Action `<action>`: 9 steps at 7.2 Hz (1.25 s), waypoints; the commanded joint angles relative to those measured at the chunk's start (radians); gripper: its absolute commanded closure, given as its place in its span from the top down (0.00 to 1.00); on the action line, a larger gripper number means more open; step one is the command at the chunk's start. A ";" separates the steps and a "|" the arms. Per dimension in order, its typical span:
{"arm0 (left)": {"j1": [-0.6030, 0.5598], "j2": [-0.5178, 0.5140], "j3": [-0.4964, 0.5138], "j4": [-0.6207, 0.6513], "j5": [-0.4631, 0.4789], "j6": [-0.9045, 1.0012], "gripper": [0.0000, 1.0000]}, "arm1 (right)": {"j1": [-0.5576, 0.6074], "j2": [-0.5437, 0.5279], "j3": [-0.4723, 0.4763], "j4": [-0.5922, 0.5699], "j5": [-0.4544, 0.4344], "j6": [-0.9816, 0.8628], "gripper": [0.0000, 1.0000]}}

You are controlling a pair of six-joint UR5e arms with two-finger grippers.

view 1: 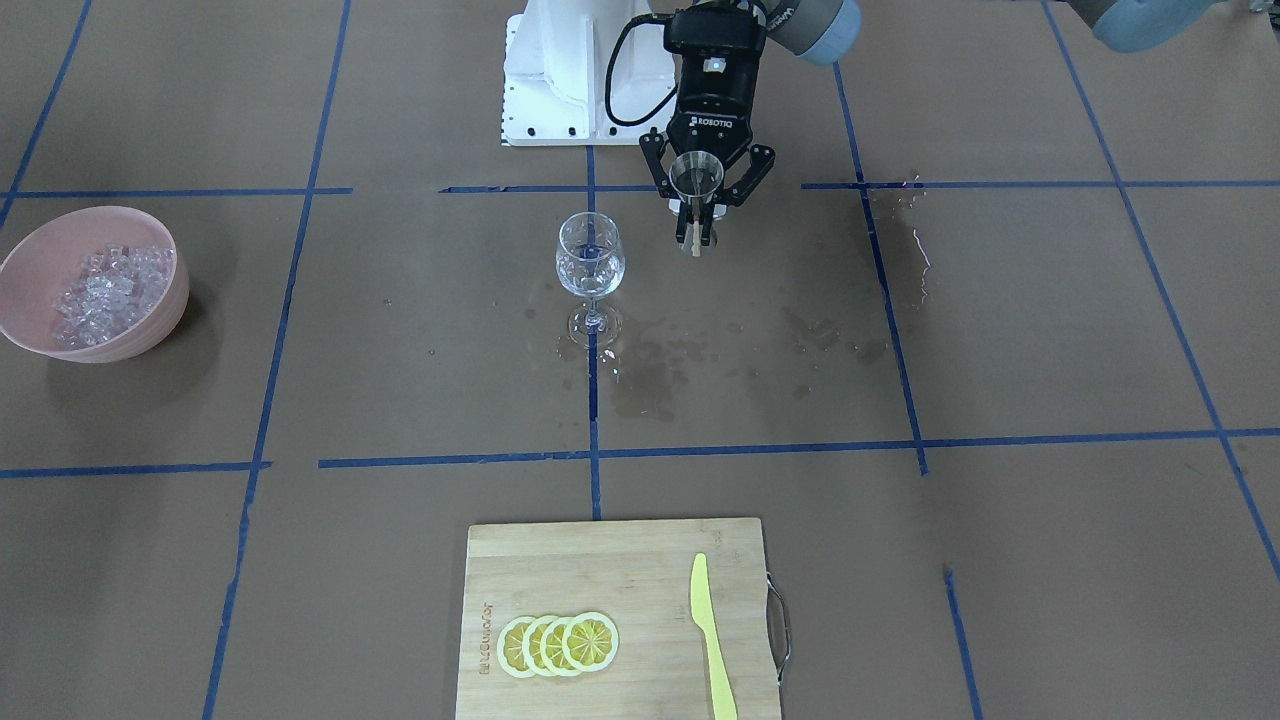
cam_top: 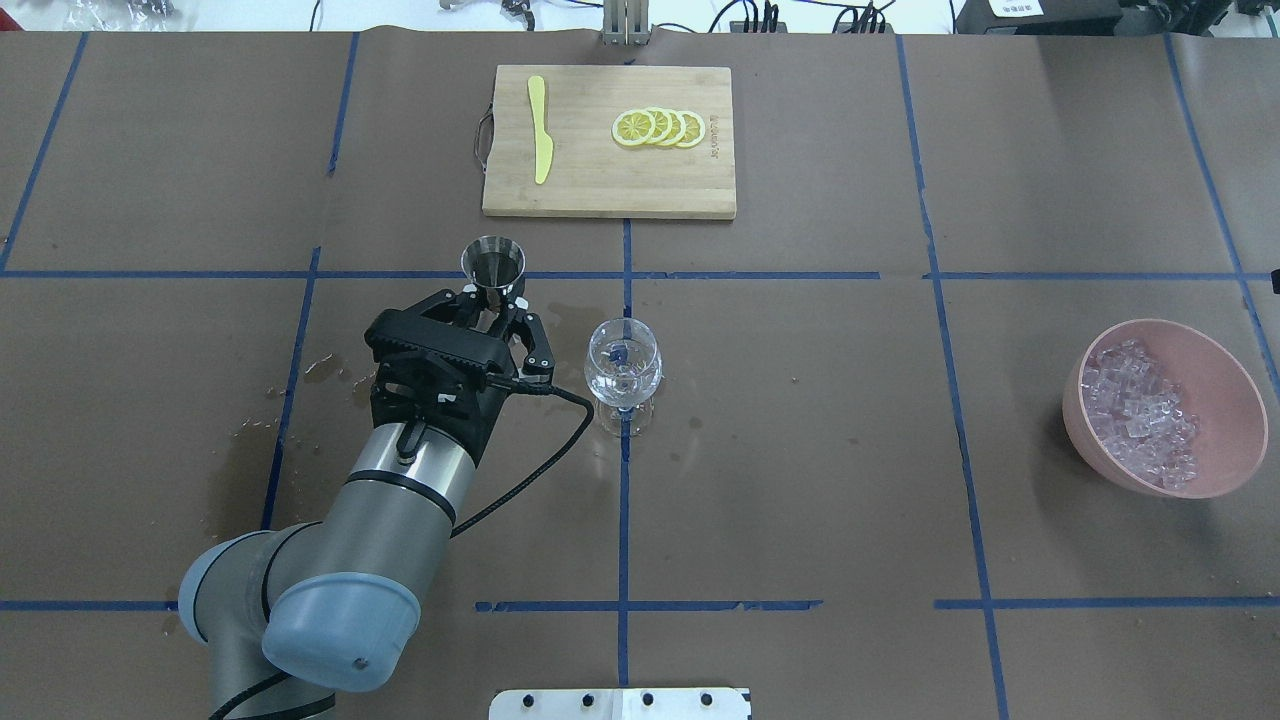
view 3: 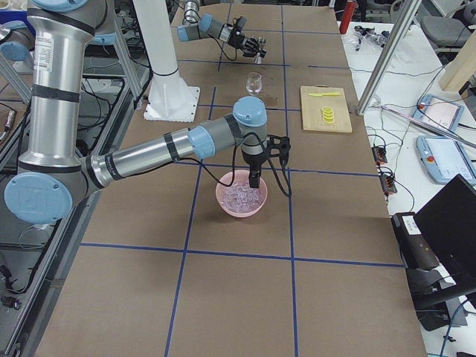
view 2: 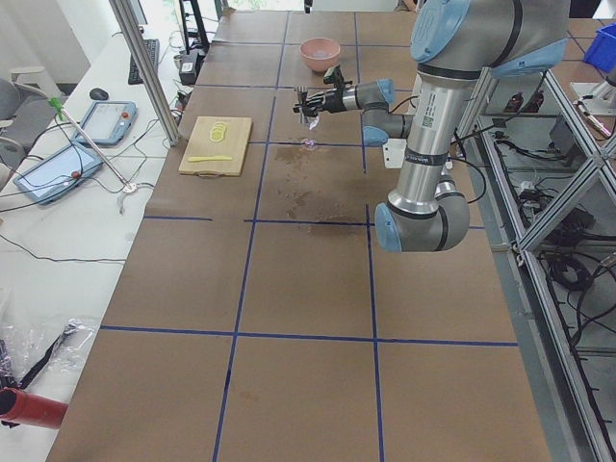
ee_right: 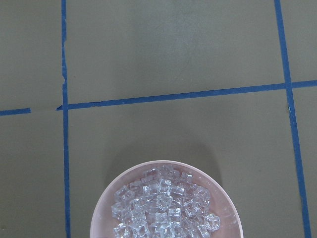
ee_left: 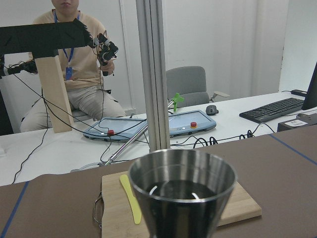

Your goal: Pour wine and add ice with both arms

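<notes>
On the brown counter (cam_top: 800,450), gridded with blue tape (cam_top: 622,520): a wooden board (cam_top: 600,185) at one long edge, metal handle (view 1: 781,625) on a short side. On it, four overlapping lemon slices (cam_top: 659,127) in a row and, well apart from them, a yellow knife (cam_top: 541,130) lying flat. Near mid-counter, wet patches (view 1: 648,380). Beyond the counter, a man (ee_left: 74,64), two tablets (ee_left: 111,133) and a keyboard (ee_left: 275,109) on a white desk (ee_left: 49,148).

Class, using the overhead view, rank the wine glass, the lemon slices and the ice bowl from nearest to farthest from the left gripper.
1. The wine glass, just to the right of the left gripper.
2. The lemon slices, farther ahead on the board.
3. The ice bowl, far off at the view's right side.
</notes>
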 commanded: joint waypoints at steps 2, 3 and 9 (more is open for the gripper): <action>0.001 -0.005 0.032 0.001 0.005 0.188 0.00 | -0.035 -0.009 0.026 0.000 -0.024 0.040 1.00; 0.008 -0.005 0.032 0.001 0.005 0.222 0.00 | -0.041 -0.009 0.030 0.000 -0.026 0.055 1.00; 0.022 -0.074 0.083 0.008 0.010 0.547 0.00 | -0.042 -0.007 0.030 0.000 -0.027 0.063 1.00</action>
